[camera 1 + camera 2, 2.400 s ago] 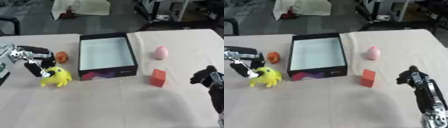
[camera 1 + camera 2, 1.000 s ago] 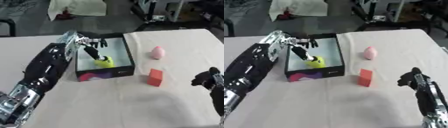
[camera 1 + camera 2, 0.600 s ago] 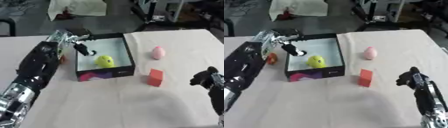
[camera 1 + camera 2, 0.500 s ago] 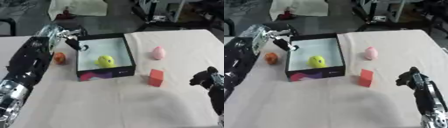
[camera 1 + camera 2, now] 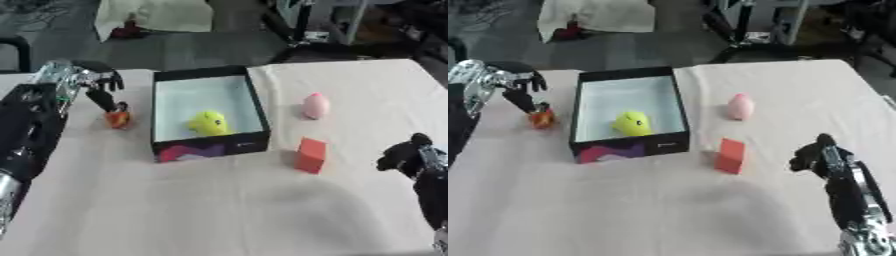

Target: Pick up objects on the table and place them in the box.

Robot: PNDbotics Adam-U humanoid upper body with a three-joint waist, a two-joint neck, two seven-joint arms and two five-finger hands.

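While the yellow toy (image 5: 208, 123) lies inside the black box (image 5: 206, 145), we see our left hand (image 5: 98, 86) hanging just above the small orange thing (image 5: 117, 119) left of the box, fingers open, gripping nothing. Our right hand (image 5: 404, 155) hovers curled at the bench's (image 5: 175, 200) right edge. A red block (image 5: 310, 155) and pink egg (image 5: 315, 105) lie right of the box.

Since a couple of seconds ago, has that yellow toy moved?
Yes. The yellow toy went from the table left of the box to inside it.
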